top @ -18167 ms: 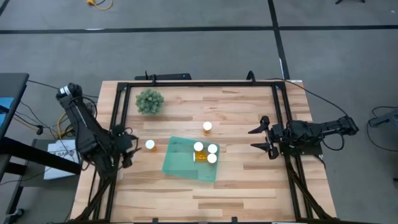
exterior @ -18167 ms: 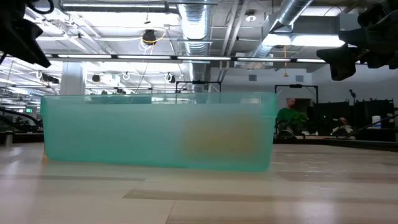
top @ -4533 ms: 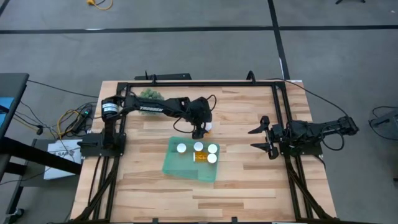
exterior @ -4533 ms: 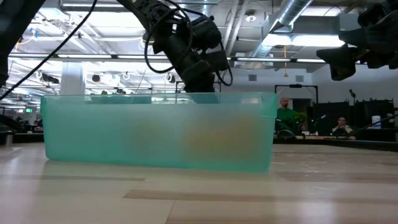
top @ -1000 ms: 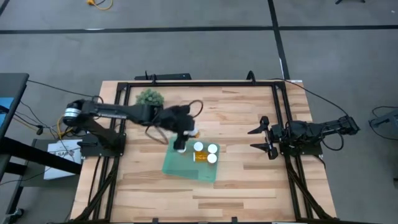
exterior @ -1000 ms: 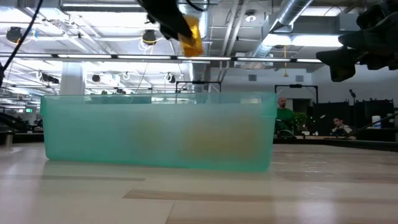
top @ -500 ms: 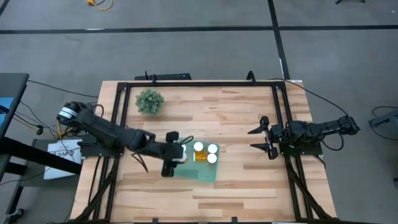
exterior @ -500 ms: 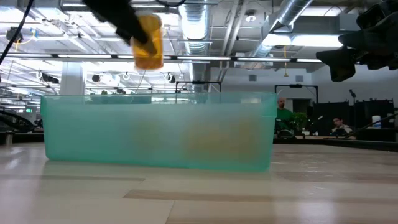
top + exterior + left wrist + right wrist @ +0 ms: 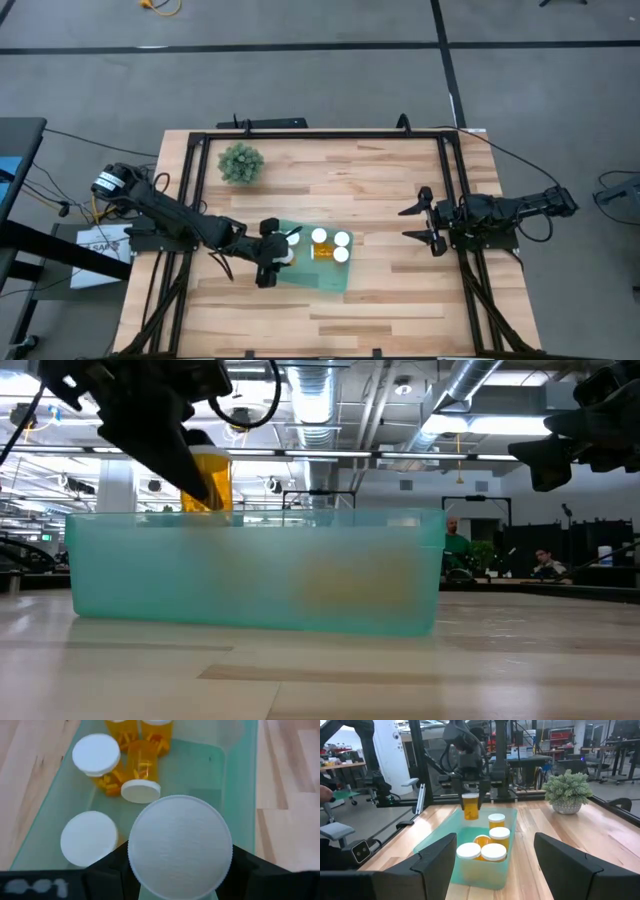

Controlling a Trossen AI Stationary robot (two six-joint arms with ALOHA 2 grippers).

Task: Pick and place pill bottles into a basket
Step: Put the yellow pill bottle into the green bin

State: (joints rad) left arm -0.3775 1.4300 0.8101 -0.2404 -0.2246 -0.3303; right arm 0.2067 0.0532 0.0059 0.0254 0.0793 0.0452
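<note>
Bottle (image 9: 470,806) in the left gripper (image 9: 276,250) stands upright, long axis vertical, white cap up, hanging over the left end of the basket (image 9: 330,279) with its base about level with the basket's rim in the low view; the fingers (image 9: 455,785) are closed on its sides just under the cap, one finger (image 9: 107,870) dark at either side of the cap in the left wrist view. Inside the basket the left wrist view shows four more bottles clearly: one upright (image 9: 88,838) beside the held one, one upright with yellow pills showing beneath its cap (image 9: 96,755), one lying on its side (image 9: 139,774) with its cap pointing towards the held bottle, and one (image 9: 158,729) upright at the far end, its cap cut off by the frame; a sixth amber body (image 9: 121,726) shows beside that one, also cut off. From above only the caps and the lying bottle's amber body are plain, and the left arm covers the basket's left end; in the low view the basket's frosted wall blurs everything inside to an orange smudge. The right gripper (image 9: 419,222) waits at the table's right edge, well apart from the basket, its fingers part open and holding nothing. A small green plant (image 9: 241,163) stands near the table's far left corner.
</note>
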